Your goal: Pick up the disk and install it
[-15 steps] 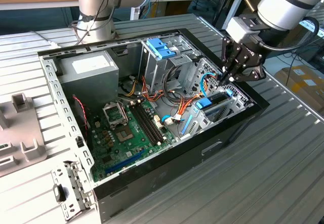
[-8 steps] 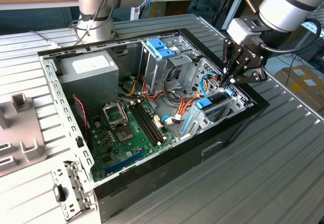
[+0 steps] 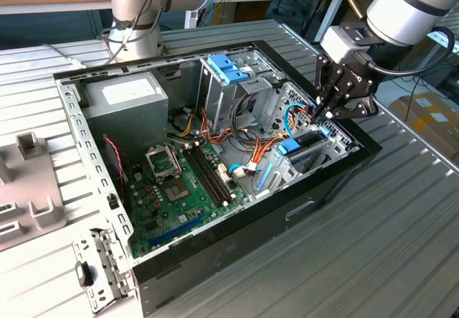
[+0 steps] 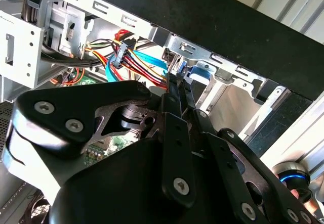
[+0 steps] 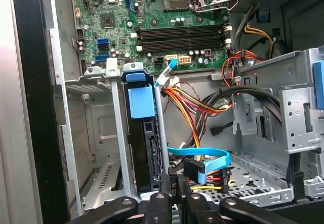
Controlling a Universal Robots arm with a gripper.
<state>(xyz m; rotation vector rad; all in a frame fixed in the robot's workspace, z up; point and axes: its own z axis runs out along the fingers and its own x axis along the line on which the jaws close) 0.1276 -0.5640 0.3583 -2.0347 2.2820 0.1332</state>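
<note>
- While hanging over the computer case (image 3: 251, 232) at its corner on the exterior view's right, clenched: claw (image 3: 324, 123), with both fingers brought nearly together at the tips and something thin between them.
- Seen again in both wrist views, claw (image 4: 177, 80) (image 5: 174, 186) pointing down into the metal drive cage (image 5: 115, 133), tips just beside the edge of the disk.
- Standing on edge inside that cage: disk (image 3: 305, 144), dark body in a black carrier, blue end tab turned up toward the open side of the case.
- In the first wrist view, disk (image 5: 144, 153) held between two grey cage rails, close to the black side wall of the case.
- Just beside the disk, a flat blue cable (image 5: 202, 161) curving to a plug, with orange, red and yellow wires near it.
- Green motherboard (image 3: 179, 196) flat in the middle of the case; grey power supply (image 3: 125, 99) at the far corner on the exterior view's left.
- Case lying open on a ribbed grey surface (image 3: 373, 260).
</note>
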